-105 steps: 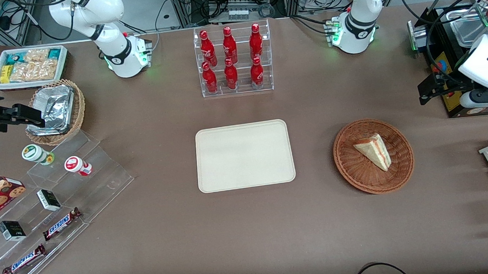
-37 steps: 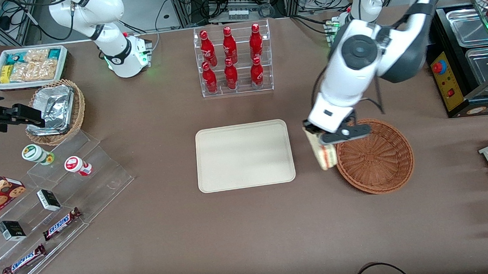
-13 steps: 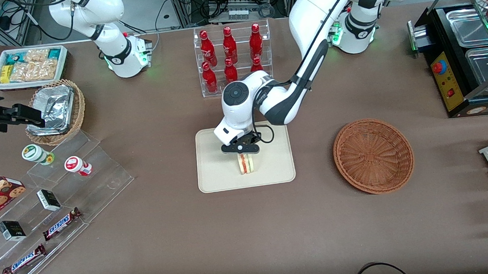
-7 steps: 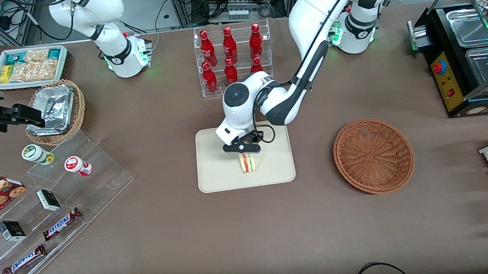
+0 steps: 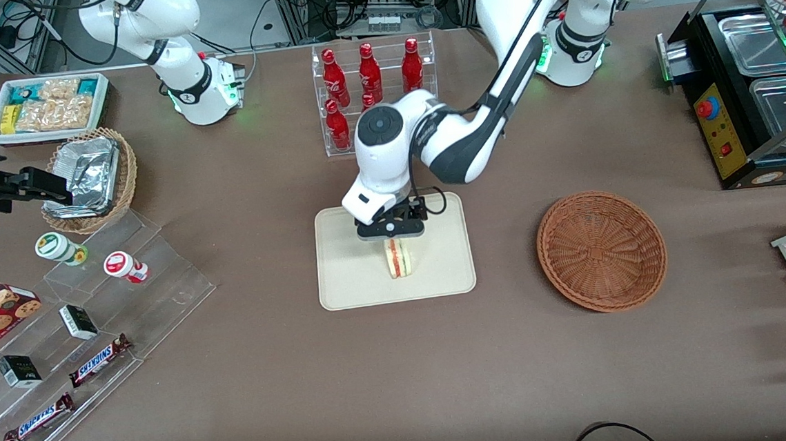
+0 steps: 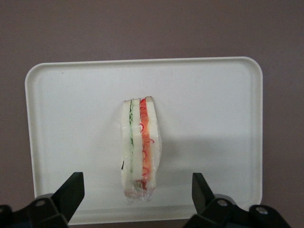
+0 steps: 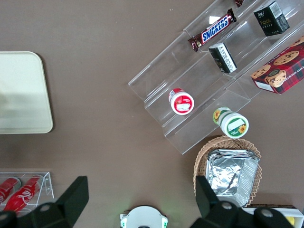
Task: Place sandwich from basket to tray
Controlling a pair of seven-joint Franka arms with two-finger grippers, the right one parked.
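The sandwich (image 5: 398, 259) stands on its edge on the cream tray (image 5: 349, 279), near the tray's middle. In the left wrist view the sandwich (image 6: 140, 145) shows its white bread and its green and red filling, wrapped in clear film, on the tray (image 6: 213, 104). My left gripper (image 5: 391, 229) hangs just above the sandwich, open, its fingers (image 6: 71, 192) spread wide to either side and apart from the bread. The reddish-brown basket (image 5: 601, 251) is empty, toward the working arm's end of the table.
A clear rack of red bottles (image 5: 374, 94) stands farther from the front camera than the tray. Clear stepped shelves with snack bars and jars (image 5: 94, 303), a tan basket with foil (image 5: 89, 176) and a white snack bin (image 5: 46, 106) lie toward the parked arm's end.
The gripper carried the sandwich from the basket to the tray, set it down and opened. In the last half second it has risen off the sandwich.
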